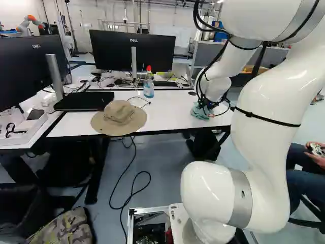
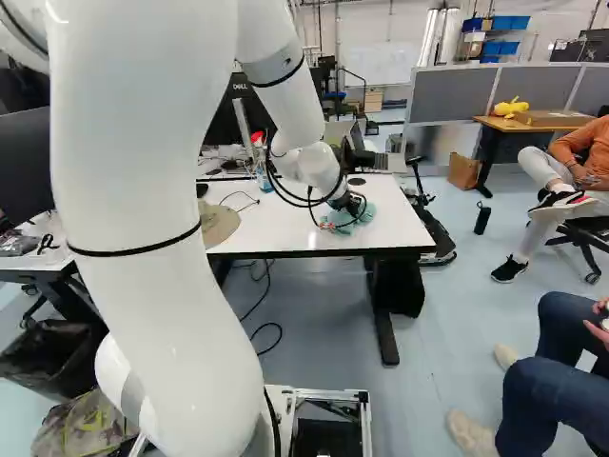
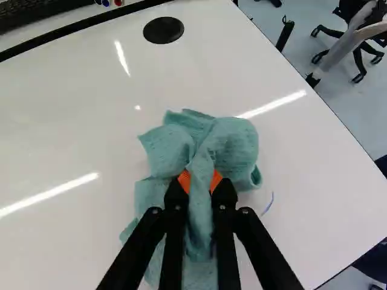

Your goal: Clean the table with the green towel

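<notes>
In the wrist view, the end effector (image 3: 201, 180) is closed on a bunched fold of the green towel (image 3: 233, 145), an orange pad (image 3: 184, 180) on either side of the cloth, the rest spilling ahead and underneath onto the glossy white table (image 3: 326, 199). A short blue mark (image 3: 268, 204) shows just beside the towel, likely what needs wiping next. The cloth looks light, soft and limp; that gathered middle is a sound place to hold it, though the loose folds will probably trail or tuck under, so gentle downward pressure should matter more than squeeze. In the left base view, the towel rests toward the table's right end, well apart from the sun hat (image 1: 120, 117) and spray bottle (image 1: 148, 87), which longer strokes might catch. In the right base view, dark cables (image 2: 297, 195) loop close by the towel and could drag on it.
</notes>
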Tool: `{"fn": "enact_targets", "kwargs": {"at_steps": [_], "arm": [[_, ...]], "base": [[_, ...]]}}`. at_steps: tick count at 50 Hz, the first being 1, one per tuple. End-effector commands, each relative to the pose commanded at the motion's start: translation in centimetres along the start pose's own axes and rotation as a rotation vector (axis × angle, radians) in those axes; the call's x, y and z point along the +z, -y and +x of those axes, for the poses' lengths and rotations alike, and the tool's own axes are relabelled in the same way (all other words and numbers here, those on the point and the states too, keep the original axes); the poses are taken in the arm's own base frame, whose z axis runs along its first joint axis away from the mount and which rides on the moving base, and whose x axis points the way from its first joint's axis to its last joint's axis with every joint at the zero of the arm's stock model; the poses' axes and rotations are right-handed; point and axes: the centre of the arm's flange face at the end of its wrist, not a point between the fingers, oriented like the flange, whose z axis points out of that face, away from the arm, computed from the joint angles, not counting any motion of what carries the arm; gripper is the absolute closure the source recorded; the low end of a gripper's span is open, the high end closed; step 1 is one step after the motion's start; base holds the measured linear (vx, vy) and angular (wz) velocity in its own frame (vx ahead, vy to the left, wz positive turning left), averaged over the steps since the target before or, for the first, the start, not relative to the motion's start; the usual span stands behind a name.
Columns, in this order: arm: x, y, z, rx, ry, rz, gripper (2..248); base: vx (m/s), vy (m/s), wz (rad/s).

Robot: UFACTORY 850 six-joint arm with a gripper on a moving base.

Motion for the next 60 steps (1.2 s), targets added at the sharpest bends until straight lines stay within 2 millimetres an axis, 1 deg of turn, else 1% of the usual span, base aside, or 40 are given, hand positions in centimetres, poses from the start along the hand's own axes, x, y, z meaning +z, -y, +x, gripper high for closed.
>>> {"fn": "enact_targets", "kwargs": {"at_steps": [8,17,22,34,47,54,60], "arm": [[0.3,-0.4,0.4,0.007,-0.002,-0.006,197],[0.7,-1.7,0.7,0.026,-0.004,-0.022,197],[0.5,-2.4,0.6,0.036,-0.003,-0.031,197],[-0.7,-3.6,-0.7,0.056,0.003,-0.047,197],[-2.2,-4.4,-2.5,0.071,0.011,-0.059,197],[-3.1,-4.4,-3.5,0.073,0.014,-0.060,197],[-3.5,-3.8,-4.0,0.063,0.016,-0.052,197]], "base": [[0.000,0.000,0.000],[0.000,0.000,0.000],[0.000,0.000,0.000],[0.000,0.000,0.000],[0.000,0.000,0.000],[0.000,0.000,0.000],[0.000,0.000,0.000]]}}
